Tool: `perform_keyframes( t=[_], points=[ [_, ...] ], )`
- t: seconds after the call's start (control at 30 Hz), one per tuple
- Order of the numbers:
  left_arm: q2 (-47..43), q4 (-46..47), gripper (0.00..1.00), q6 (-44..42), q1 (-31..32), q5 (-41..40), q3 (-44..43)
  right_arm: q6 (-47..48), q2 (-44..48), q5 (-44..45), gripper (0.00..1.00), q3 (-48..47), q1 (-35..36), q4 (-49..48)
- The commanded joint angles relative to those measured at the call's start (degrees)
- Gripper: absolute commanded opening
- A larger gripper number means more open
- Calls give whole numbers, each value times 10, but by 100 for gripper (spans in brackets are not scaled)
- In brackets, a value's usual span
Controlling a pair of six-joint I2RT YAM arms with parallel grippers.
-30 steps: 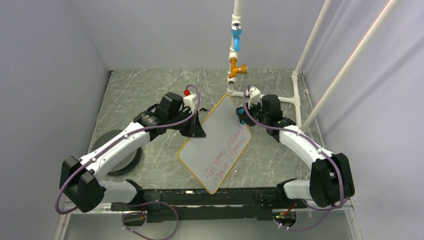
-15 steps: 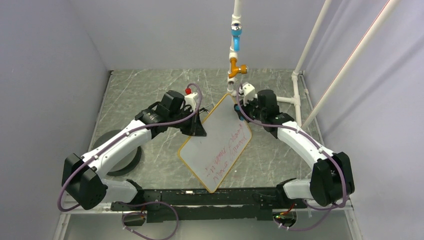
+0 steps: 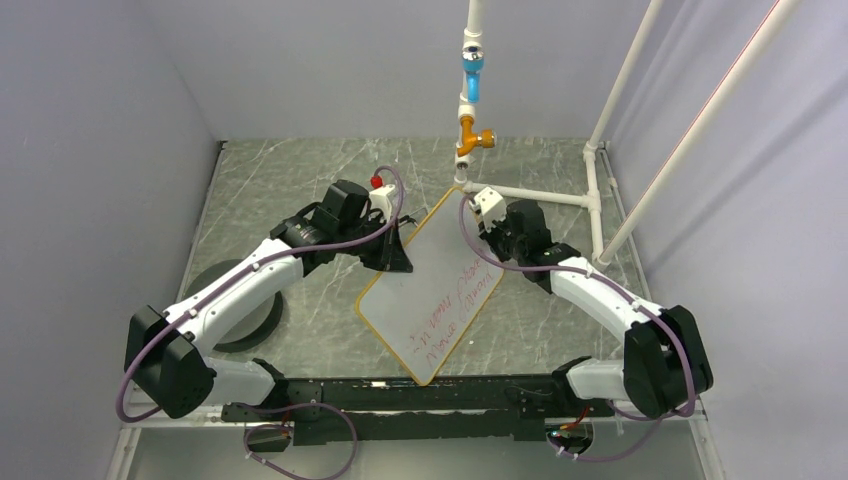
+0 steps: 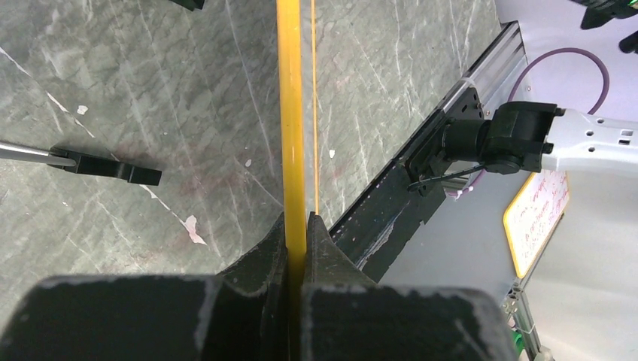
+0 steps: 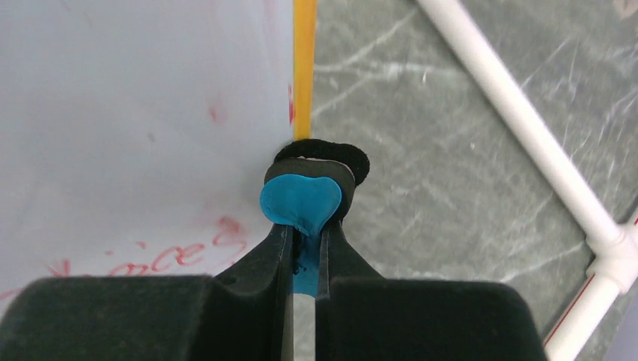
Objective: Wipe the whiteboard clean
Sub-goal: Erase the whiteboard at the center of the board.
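The whiteboard, with red writing on it, sits between both claws. The left claw pinches the whiteboard's yellow edge. The right claw pinches a blue eraser at the whiteboard's opposite edge.

The table has a grey-green marbled top with pale veins and a few white chips. A white pipe frame lies in the far right corner, with one bar pointing toward the middle and another along the right edge. A dark round disc lies by the left edge. A black rail runs along the near edge. A small black clip rests on the top. The whiteboard spans the middle; it is tilted, not lying flat.
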State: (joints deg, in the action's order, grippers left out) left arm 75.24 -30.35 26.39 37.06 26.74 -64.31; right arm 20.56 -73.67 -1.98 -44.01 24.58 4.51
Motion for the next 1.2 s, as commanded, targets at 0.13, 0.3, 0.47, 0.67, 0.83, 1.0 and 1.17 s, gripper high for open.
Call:
perform_keyframes(
  t=[0.13,0.3,0.47,0.67,0.83,1.0,1.17],
  points=[
    [-5,24,0,-49,12,68,-37,1,6,-1,0,24,26,26],
    [0,21,0,-48,12,71,-40,-4,-30,6,0,-71,36,19],
    [1,19,0,-48,12,75,-44,-3,-61,15,0,-153,49,25],
    [5,19,0,-49,12,77,-46,-6,-68,12,0,-172,58,35],
    [0,17,0,-52,10,75,-47,-10,-39,14,0,-74,57,34],
    [-5,24,0,-51,8,82,-40,-41,4,-21,0,15,44,29],
    [-6,42,0,-44,8,105,-31,-85,54,-169,0,34,43,-14]
  ],
)
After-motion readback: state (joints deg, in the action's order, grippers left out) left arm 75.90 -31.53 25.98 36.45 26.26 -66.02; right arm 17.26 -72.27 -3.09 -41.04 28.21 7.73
